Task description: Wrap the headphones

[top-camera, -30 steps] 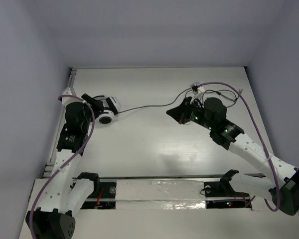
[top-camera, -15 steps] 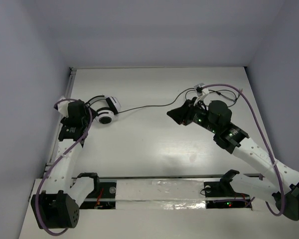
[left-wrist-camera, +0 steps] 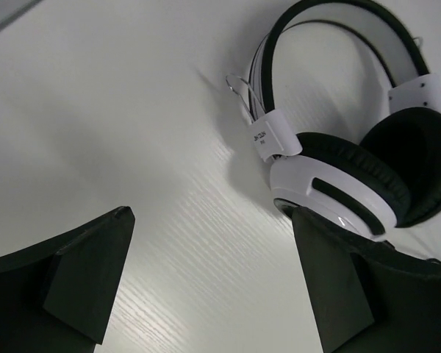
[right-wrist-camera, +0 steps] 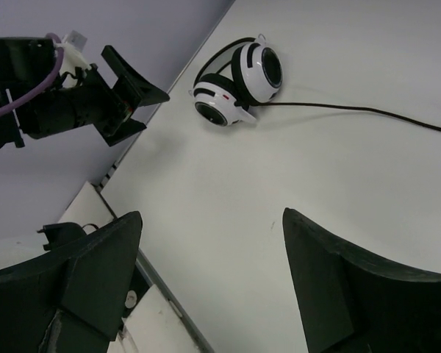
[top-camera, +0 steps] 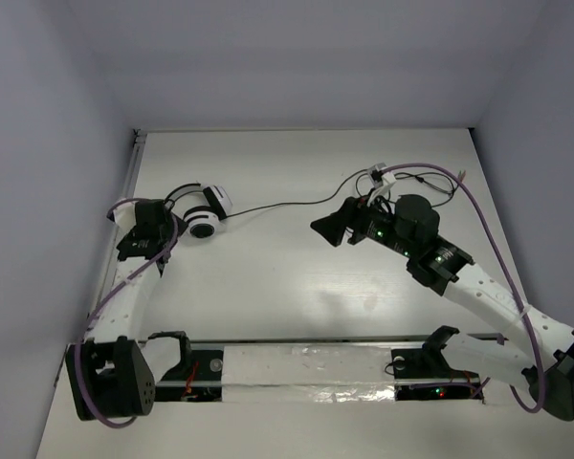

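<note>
The white headphones (top-camera: 204,212) lie on the table at the far left, earcups together; they also show in the left wrist view (left-wrist-camera: 338,169) and the right wrist view (right-wrist-camera: 235,82). Their thin black cable (top-camera: 287,203) runs right across the table to a loose tangle (top-camera: 392,178) at the far right; it also shows in the right wrist view (right-wrist-camera: 353,109). My left gripper (top-camera: 169,220) is open and empty just left of the headphones (left-wrist-camera: 212,213). My right gripper (top-camera: 321,228) is open and empty above the table's middle, just nearer than the cable (right-wrist-camera: 212,215).
The table's left edge has a metal rail (top-camera: 122,206) close behind the left arm. A purple robot cable (top-camera: 459,182) arcs over the right arm. The white mounting bar (top-camera: 306,368) with both arm bases lies along the near edge.
My left gripper has pulled back to the left, away from the headphones, and now points at them again. My right gripper has shifted a little left and nearer. The headphones have barely moved.
</note>
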Available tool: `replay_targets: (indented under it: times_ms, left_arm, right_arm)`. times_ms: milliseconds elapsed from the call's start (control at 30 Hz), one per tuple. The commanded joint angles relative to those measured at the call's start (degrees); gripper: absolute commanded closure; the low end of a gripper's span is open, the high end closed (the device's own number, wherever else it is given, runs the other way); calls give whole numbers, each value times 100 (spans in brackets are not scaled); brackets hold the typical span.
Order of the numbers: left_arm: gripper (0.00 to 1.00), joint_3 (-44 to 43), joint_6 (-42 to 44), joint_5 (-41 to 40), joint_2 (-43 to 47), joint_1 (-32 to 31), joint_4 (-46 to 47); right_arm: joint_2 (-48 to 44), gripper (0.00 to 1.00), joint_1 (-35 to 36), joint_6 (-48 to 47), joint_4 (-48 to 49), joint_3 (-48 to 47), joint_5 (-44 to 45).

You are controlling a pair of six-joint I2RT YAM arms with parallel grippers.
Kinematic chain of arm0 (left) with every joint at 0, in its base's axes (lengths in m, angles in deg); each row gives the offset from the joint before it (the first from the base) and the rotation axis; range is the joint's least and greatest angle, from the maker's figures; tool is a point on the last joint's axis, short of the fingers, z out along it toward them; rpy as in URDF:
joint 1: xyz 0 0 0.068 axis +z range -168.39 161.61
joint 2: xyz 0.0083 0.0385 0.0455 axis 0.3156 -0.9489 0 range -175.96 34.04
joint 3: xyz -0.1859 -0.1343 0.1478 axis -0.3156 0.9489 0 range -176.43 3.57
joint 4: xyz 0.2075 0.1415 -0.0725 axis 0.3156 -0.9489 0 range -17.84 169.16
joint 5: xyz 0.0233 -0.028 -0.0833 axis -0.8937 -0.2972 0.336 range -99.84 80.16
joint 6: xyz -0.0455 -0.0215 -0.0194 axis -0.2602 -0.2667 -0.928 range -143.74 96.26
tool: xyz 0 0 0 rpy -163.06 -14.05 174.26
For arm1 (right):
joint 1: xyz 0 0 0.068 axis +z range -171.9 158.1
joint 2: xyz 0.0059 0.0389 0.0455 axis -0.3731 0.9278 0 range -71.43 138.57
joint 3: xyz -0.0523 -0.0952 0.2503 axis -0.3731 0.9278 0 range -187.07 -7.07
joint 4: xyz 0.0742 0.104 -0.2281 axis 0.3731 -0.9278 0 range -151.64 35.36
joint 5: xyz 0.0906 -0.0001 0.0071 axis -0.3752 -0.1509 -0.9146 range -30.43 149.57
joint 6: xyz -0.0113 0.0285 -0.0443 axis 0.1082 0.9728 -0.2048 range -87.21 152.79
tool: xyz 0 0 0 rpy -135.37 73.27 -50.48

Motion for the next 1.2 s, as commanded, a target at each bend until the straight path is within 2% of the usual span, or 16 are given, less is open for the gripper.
replay_targets:
  times_ms: [0,200,400,667,833,900,1000,1167]
  left_arm:
    - [12,-166,-377,64,-594,31,189]
    - [14,-518,-905,328,-1307,31,1163]
    - [14,-949,-1012,310,-2239,31,1322]
    - [15,-1274,-1056,108,-3057,31,1323]
    - [23,-1380,-1126,90,-3417,31,1349]
    - [31,-1380,-1117,64,-3540,31,1375]
    - [38,-1389,-1074,3,-3733,31,1384]
    - [39,-1397,-1038,-85,-3866,31,1411]
  right_arm:
    - [95,17,46,-73,107,-79,-132]
    - [244,17,151,-117,134,-27,-168]
    - [314,17,204,-170,116,-9,-150]
    - [438,17,204,-179,99,-35,-194]
    - [403,17,204,-170,107,-18,-151]
    - [394,17,204,-170,98,-26,-98]
    - [385,17,204,-161,90,-26,-71]
    - [376,17,204,-161,63,-44,-36]
